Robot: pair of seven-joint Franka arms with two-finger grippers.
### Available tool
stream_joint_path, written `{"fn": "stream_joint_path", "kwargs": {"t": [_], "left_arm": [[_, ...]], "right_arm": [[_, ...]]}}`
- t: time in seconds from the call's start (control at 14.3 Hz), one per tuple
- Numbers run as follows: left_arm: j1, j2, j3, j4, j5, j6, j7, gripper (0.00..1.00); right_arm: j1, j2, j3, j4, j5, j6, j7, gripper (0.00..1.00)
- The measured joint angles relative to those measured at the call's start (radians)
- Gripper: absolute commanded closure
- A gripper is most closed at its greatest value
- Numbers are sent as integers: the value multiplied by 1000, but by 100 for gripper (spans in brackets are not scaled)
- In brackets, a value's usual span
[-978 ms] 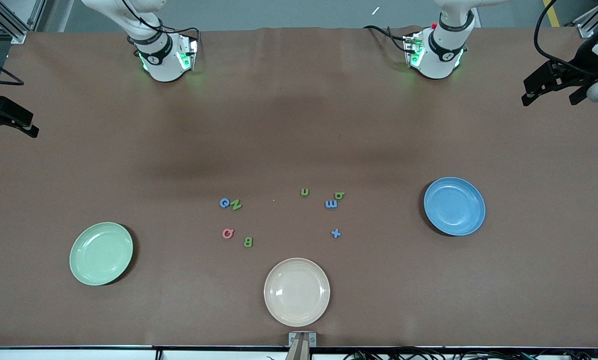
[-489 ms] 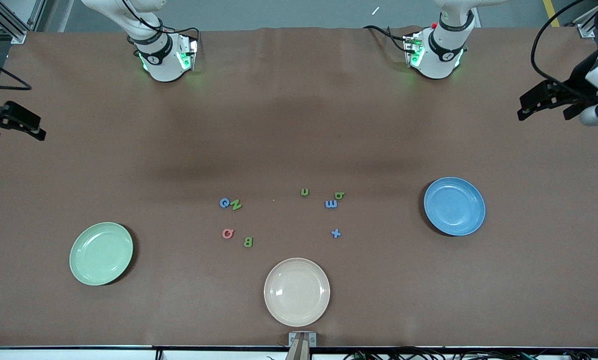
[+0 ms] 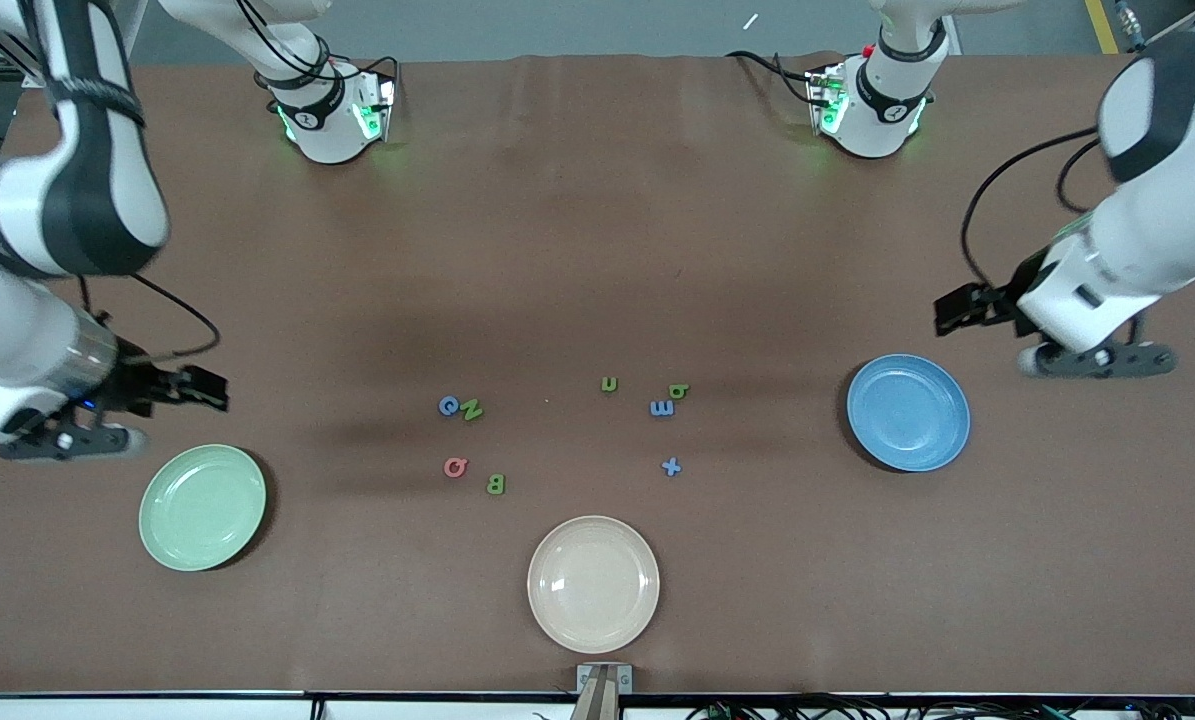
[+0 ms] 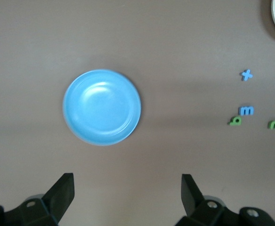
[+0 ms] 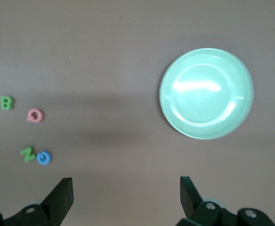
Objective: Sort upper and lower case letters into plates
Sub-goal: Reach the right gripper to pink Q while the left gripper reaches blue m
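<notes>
Plates first: cream plate (image 3: 593, 584) nearest the front camera, pale green plate (image 3: 202, 507) and blue plate (image 3: 908, 411) farther back at either end. Letters (image 3: 495, 484) lie scattered on the table between them. Right gripper (image 3: 200, 389) and left gripper (image 3: 960, 310) hover over bare table, fingers spread, empty.

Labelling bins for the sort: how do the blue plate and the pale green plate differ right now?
Colour: the blue plate is blue, the pale green plate mint.
Place: the blue plate sits toward the left arm's end, the pale green plate toward the right arm's end and nearer the front camera.
Neighbours: the left gripper, open, is over the table by the blue plate; the right gripper, open, by the pale green plate.
Shared: both round, shallow, like-sized, no letters in them.
</notes>
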Motion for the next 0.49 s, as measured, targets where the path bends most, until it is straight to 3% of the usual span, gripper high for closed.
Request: {"fn": "stream_joint_path", "kwargs": {"t": [0.28,0.49], "left_arm": [[-84,130,-2,-66,0,194,-27,0],[-185,253,-3,-67,6,369,-165,0]], "right_arm": [[93,139,2,0,22,151,218,0],[170,232,3,1,23,239,359,0]]}}
